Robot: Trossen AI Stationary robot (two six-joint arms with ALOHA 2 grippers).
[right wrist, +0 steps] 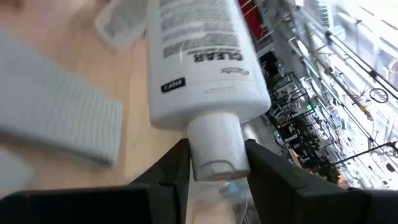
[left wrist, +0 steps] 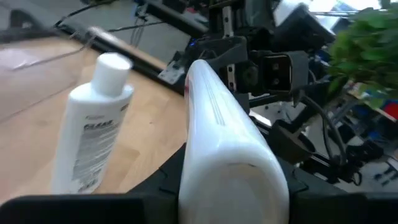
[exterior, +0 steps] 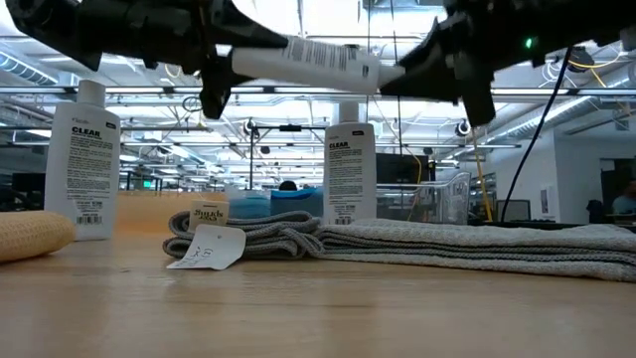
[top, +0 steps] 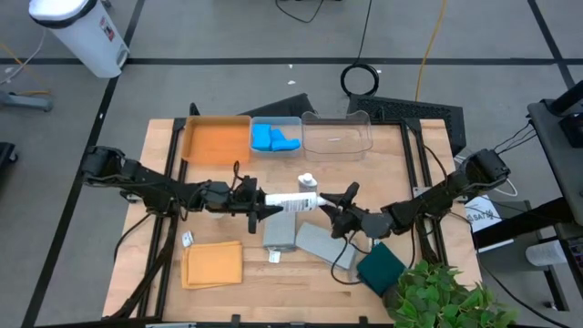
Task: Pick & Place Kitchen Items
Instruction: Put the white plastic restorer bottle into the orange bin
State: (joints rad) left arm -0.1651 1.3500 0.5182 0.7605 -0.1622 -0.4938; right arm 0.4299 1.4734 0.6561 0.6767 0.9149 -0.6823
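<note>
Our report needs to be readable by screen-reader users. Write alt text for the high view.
Seen from above, the left gripper and right gripper hold a white bottle level between them over a wooden table. Another bottle stands behind it, grey cloths below, and blue sponges in a clear bin.

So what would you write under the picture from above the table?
Both grippers, left and right, hold one white bottle level in mid-air above the grey cloths.

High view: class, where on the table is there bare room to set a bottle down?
Bare wood between clear bin and right gripper; also front strip between orange cloth and green cloth. Crowded mid-table: left gripper, held bottle, grey cloths.
</note>
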